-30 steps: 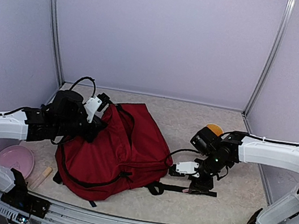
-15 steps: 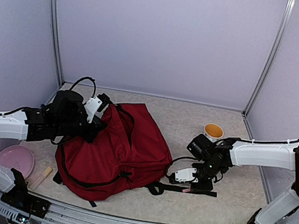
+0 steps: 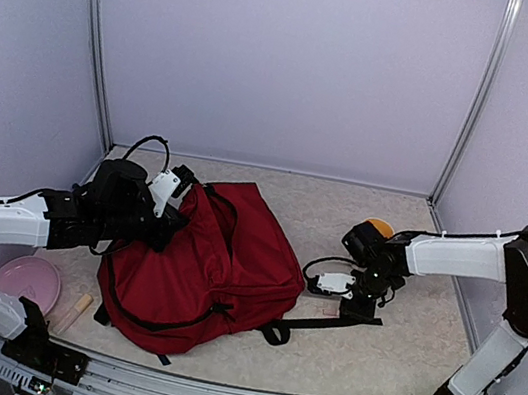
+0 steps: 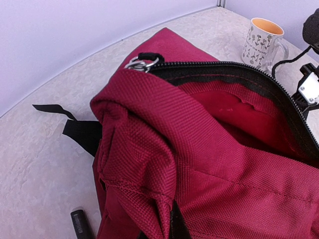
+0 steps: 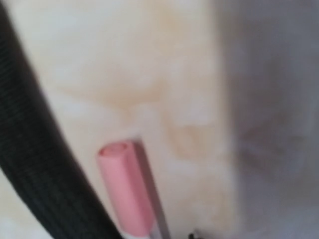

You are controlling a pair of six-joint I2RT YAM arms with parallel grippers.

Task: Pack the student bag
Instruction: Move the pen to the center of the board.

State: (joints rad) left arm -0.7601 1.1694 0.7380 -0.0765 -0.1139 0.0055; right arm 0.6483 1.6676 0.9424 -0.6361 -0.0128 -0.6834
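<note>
The student bag [image 3: 218,261], dark red with black straps, lies left of centre with its main zipper open. My left gripper [image 3: 173,211] is shut on bunched fabric at the bag's top edge and holds the mouth up. In the left wrist view the open bag [image 4: 219,149] fills the frame and the fingertips show at the bottom edge. My right gripper [image 3: 351,312] points down at the table just right of the bag, beside a black strap [image 3: 324,325]. In the right wrist view a pink pen [image 5: 124,186] runs down into the jaws at the bottom edge, next to the strap [image 5: 40,174].
A mug with an orange inside [image 3: 377,229] stands behind the right gripper and also shows in the left wrist view [image 4: 261,42]. A pink plate [image 3: 25,279] and a pale stick [image 3: 75,311] lie at the front left. A black marker [image 4: 79,224] lies beside the bag.
My right gripper dropped to the table, then shifted back a little. The pen and the strap's right end moved with it. The left arm and the bag held still.
</note>
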